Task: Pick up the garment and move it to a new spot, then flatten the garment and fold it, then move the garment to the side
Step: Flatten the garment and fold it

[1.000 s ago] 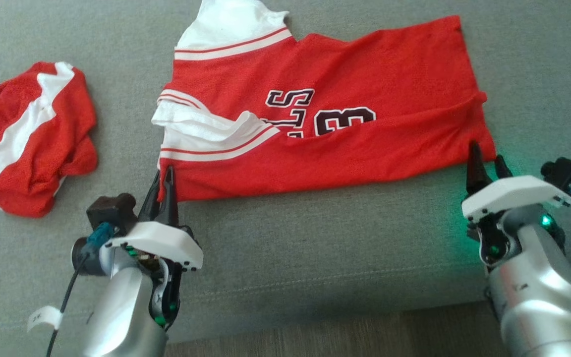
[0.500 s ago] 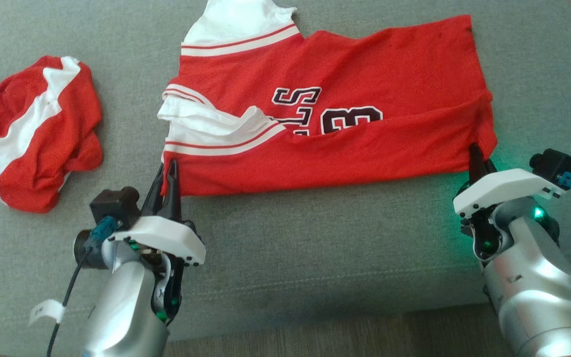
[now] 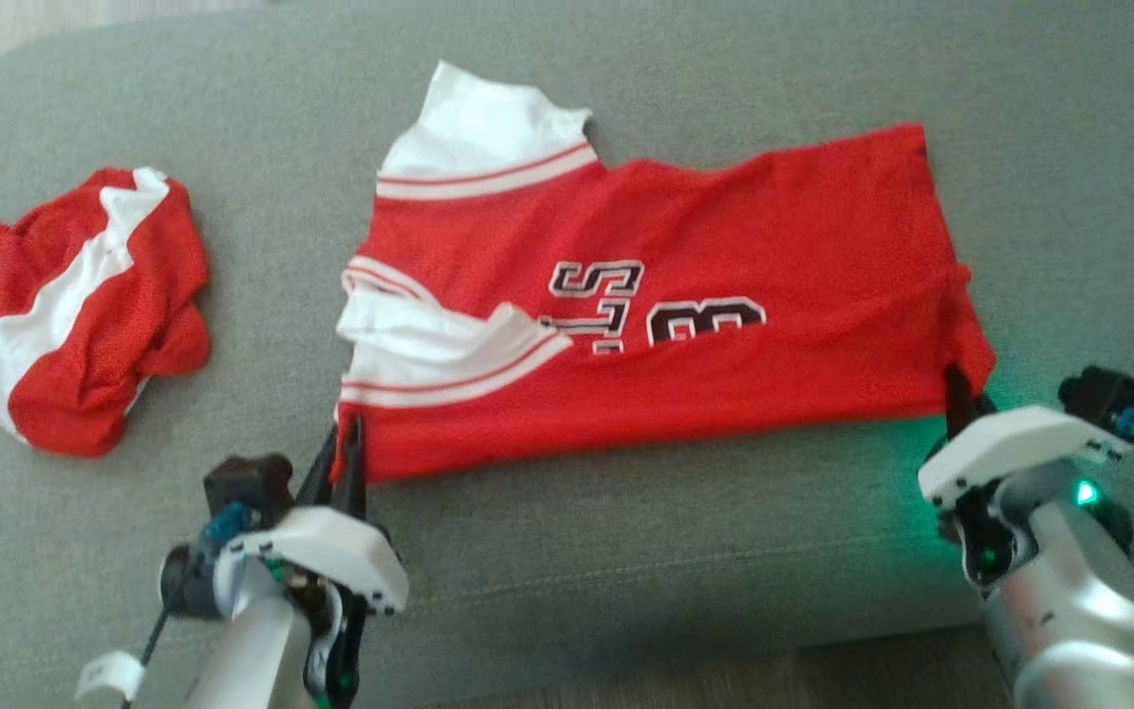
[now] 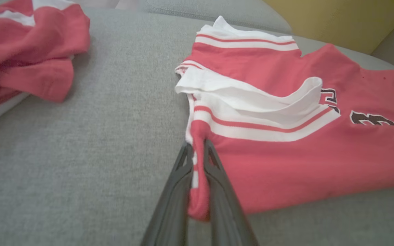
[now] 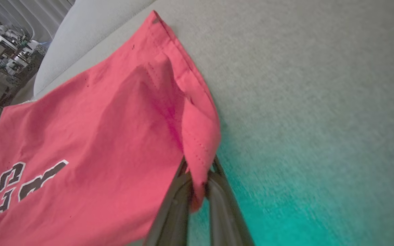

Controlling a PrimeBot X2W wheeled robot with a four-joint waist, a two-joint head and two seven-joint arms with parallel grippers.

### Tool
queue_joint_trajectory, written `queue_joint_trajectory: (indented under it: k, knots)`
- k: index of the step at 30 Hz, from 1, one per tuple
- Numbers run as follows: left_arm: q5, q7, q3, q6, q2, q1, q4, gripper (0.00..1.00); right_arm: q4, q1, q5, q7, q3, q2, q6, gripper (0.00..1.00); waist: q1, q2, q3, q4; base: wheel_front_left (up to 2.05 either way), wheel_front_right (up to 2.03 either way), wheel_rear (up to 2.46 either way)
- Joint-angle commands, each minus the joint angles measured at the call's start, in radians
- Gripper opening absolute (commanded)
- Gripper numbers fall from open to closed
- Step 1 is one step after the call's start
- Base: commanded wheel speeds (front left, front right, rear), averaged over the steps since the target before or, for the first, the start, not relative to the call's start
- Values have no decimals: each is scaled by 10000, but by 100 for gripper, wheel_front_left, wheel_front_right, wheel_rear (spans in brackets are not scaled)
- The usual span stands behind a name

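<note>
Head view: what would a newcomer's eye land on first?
A bright red mesh jersey with white striped sleeves lies spread on the grey fabric cushion, its near corners pinched by the left pincer and the right pincer. A crumpled red-and-white garment sits to its left.

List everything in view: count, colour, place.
jersey: one, red with white trim and dark lettering, spread across the sofa's middle, near edge folded over.
crumpled jersey: one, red and white, bunched at the sofa's left.
sofa: one, grey, under both jerseys.
floor: one strip, brown, below the sofa's front edge.
left claw: one, dark, shut on the jersey's near left corner.
right claw: one, dark, shut on the jersey's near right corner; a green light glows on its arm.
</note>
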Motion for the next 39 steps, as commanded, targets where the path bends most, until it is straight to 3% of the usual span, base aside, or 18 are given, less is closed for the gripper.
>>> queue_joint_trajectory:
  k: [1,7,8,9,10,11,12,13,18,25,28,33,39]
  knots:
    - [-19,-57,322,19,162,15,-135,0,-305,125,24,99,131,-167,-4,0,0,0,-176,-84,0,0,0]
    - [-123,-57,-22,-19,162,463,185,0,-624,689,-112,612,-18,-102,-4,0,0,0,-511,-251,0,0,0]
    - [-132,-57,-87,-12,162,474,273,0,-671,732,-146,663,-70,-96,-4,34,0,0,-537,-264,0,0,0]
    - [-160,-57,-154,-3,162,472,396,0,-715,767,-184,682,-149,-89,-4,100,0,0,-559,-277,0,0,0]
    - [-200,-57,-221,11,162,457,534,19,-760,788,-230,708,-224,-73,-4,100,0,0,-578,-288,0,0,0]
    - [-230,-57,-304,29,162,425,709,53,-844,793,-284,699,-282,-46,-4,100,0,0,-591,-297,0,0,0]
    - [-230,-57,-304,29,162,425,709,53,-844,793,-284,699,-282,-46,-4,100,0,0,-591,-297,0,0,0]
    - [-269,-54,-385,38,162,374,893,100,-950,796,-318,706,-326,-3,-4,100,0,0,-598,-305,0,0,0]
    - [-431,-54,-282,189,162,-41,789,100,-1851,895,-578,616,-268,137,-4,100,0,0,-539,-301,0,0,0]
    - [-94,-55,882,201,162,-74,-2073,100,-4141,1237,-1177,-57,249,114,-4,100,0,0,-287,-279,0,0,0]
    - [69,-56,1063,104,162,-107,-2644,100,-5127,1457,-1165,-190,476,129,-4,100,0,0,-86,-337,0,0,0]
    - [643,-56,980,-203,231,-975,-2210,100,-6484,1513,-1762,-337,664,142,-4,100,0,0,589,-584,0,0,0]
    - [1108,142,741,-711,841,-3342,-500,100,-7678,1148,-2445,-359,1019,375,-4,100,0,0,1738,-1071,0,0,0]
